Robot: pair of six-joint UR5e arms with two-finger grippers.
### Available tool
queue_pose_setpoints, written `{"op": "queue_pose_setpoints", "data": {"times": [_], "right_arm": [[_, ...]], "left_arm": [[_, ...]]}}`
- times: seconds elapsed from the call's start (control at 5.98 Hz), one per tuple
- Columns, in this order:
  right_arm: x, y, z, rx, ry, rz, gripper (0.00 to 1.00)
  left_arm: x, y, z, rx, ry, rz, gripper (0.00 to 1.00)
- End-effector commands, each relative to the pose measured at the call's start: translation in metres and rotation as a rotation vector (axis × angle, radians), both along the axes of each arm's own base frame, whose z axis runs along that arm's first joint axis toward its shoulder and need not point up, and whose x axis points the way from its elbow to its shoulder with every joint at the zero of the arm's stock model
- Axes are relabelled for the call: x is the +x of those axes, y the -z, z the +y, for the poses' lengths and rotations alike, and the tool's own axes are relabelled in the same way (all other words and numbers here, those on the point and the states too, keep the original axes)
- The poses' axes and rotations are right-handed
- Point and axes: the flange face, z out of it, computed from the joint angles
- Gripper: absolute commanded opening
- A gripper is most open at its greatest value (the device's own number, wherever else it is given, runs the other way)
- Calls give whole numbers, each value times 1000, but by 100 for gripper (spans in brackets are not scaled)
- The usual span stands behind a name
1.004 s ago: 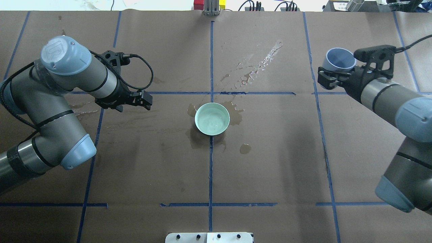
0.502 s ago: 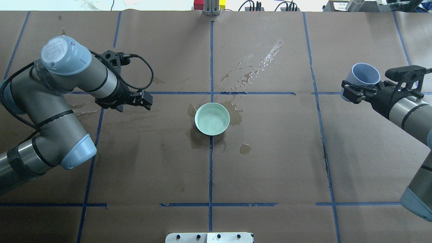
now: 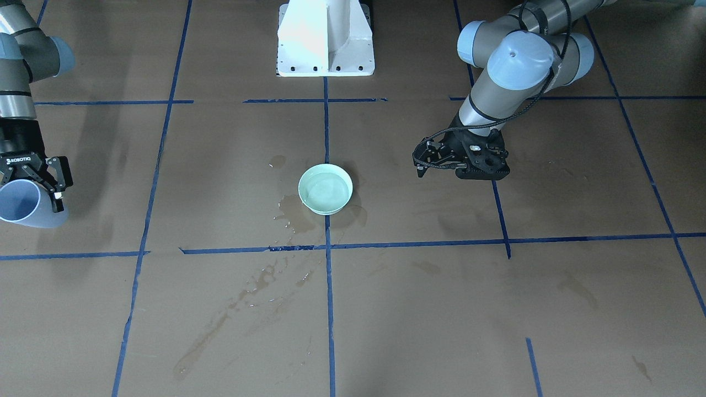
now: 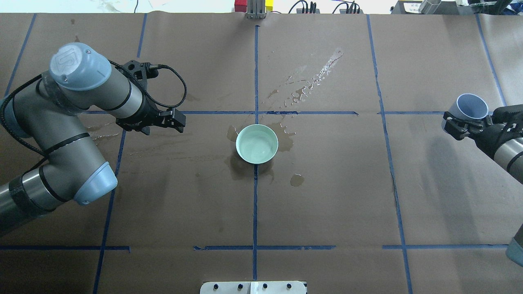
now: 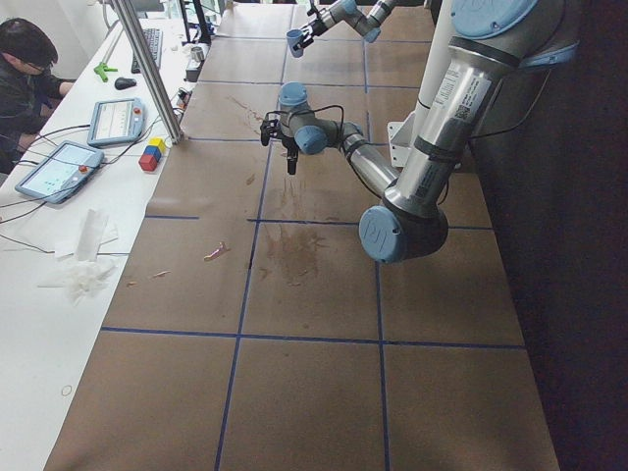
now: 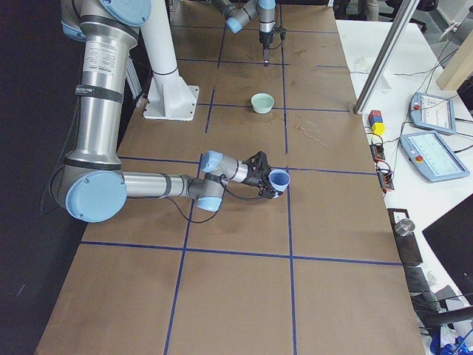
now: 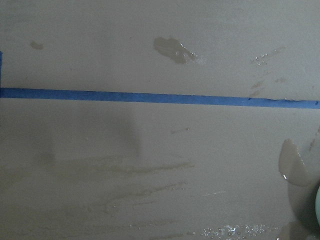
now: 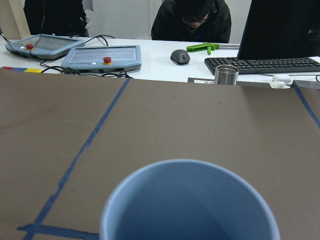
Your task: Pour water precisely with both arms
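Note:
A pale green bowl (image 4: 237, 143) (image 3: 301, 191) stands at the table's middle and holds clear water (image 4: 257, 145) (image 3: 326, 188). My right gripper (image 4: 466, 122) (image 3: 34, 179) is shut on a pale blue cup (image 4: 472, 106) (image 3: 25, 208), held tilted above the table far to the right of the bowl. The cup fills the bottom of the right wrist view (image 8: 190, 205); I see no water in it. My left gripper (image 4: 178, 121) (image 3: 420, 164) is open and empty, hovering left of the bowl. The bowl's edge shows in the left wrist view (image 7: 318, 205).
Wet stains and droplets (image 4: 310, 79) lie on the brown paper beyond and around the bowl. The white pedestal (image 3: 325, 38) stands at the robot's side. Control tablets (image 8: 102, 56), a metal cup (image 8: 226, 75) and a seated person (image 8: 192, 20) are past the table's end.
My right arm has carried the blue cup outward to the right and nearer the robot's side, away from the bowl. The left arm and the bowl have not moved.

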Motion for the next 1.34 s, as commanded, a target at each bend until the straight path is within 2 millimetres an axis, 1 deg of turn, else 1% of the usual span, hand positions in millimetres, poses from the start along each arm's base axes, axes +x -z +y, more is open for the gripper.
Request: {"op": "queue_pose_setpoints", "data": {"times": [0.0,0.17,0.33,0.5,0.67,1.0,1.17], "right_arm": [[-12,-24,11,-12,3,52,3],[-12,-23,12,-12,5,51,3],[-14,-28,12,-18,10,56,3],[-15,-31,13,-21,10,60,6],[-17,-33,14,-21,18,68,20],[-18,-30,14,-12,21,55,42],[-17,-27,15,0,25,35,61]], "left_arm": [[1,1,1,-13,10,4,100],[0,2,1,-12,10,5,100],[1,2,2,-12,8,5,100],[1,2,1,-12,10,5,100],[1,1,1,-13,10,3,100],[1,1,1,-13,10,3,100],[1,1,1,-13,10,3,100]]}}
